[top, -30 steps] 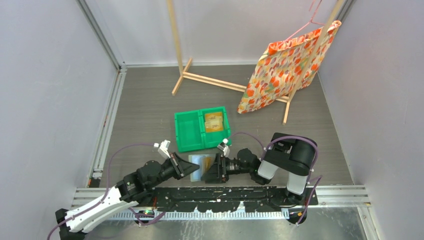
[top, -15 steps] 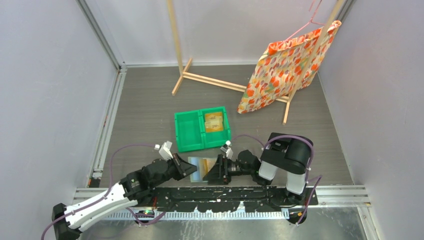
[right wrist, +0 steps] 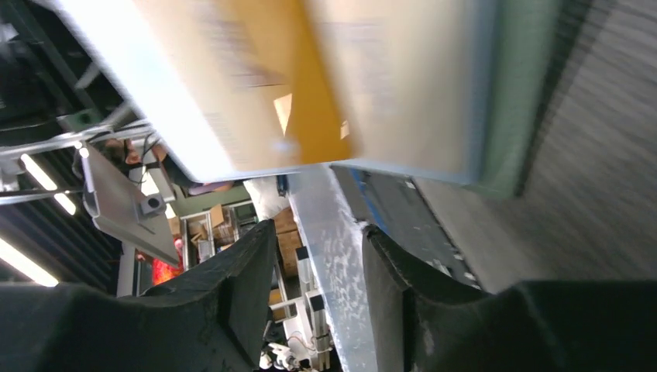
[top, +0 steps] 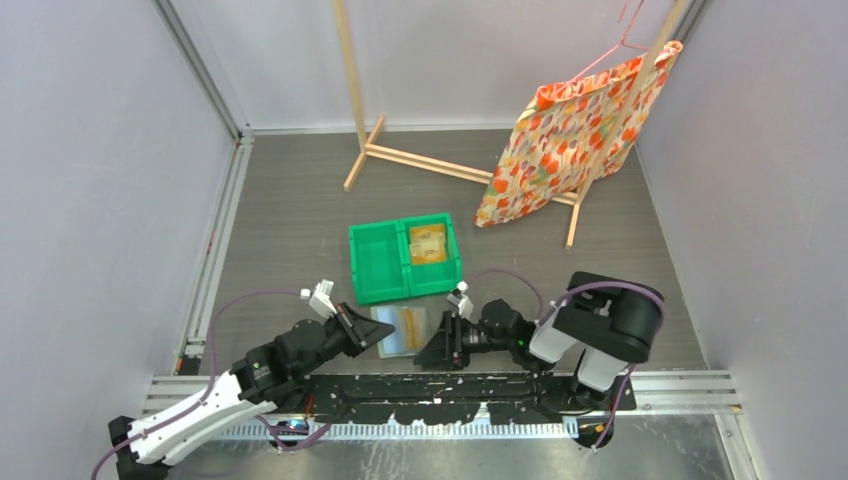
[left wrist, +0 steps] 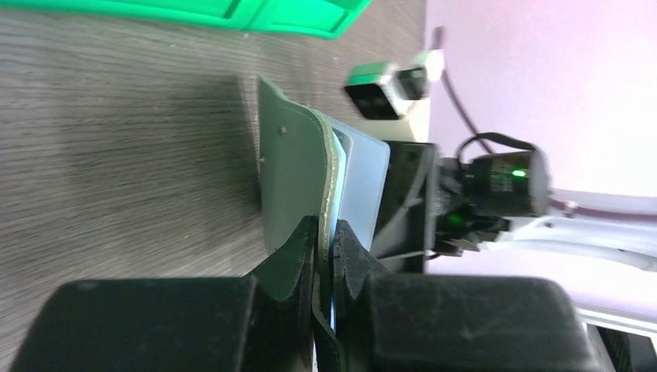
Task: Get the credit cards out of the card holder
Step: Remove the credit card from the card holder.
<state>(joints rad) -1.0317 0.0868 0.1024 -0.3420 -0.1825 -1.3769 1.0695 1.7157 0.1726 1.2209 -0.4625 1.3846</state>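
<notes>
The card holder [top: 398,330] is held open above the floor between my two grippers, pale blue-grey inside up, with a tan credit card [top: 411,322] in its slots. My left gripper [top: 366,331] is shut on the holder's left edge; the left wrist view shows the jaws [left wrist: 326,234] pinching the grey-green flap [left wrist: 290,174]. My right gripper [top: 436,345] is open and empty at the holder's right side. In the right wrist view the tan cards [right wrist: 256,85] sit in the holder just beyond the open fingertips [right wrist: 314,232]. More tan cards [top: 428,243] lie in the green bin.
The green two-compartment bin [top: 378,262] stands just beyond the holder. A wooden rack [top: 420,160] with a flowered cloth [top: 575,130] stands at the back. Walls close in left and right. The metal rail [top: 420,385] runs along the near edge.
My right gripper has moved only slightly to the right, still at the holder's right edge. The holder is now more open, with the tan card showing. My left gripper still holds its edge.
</notes>
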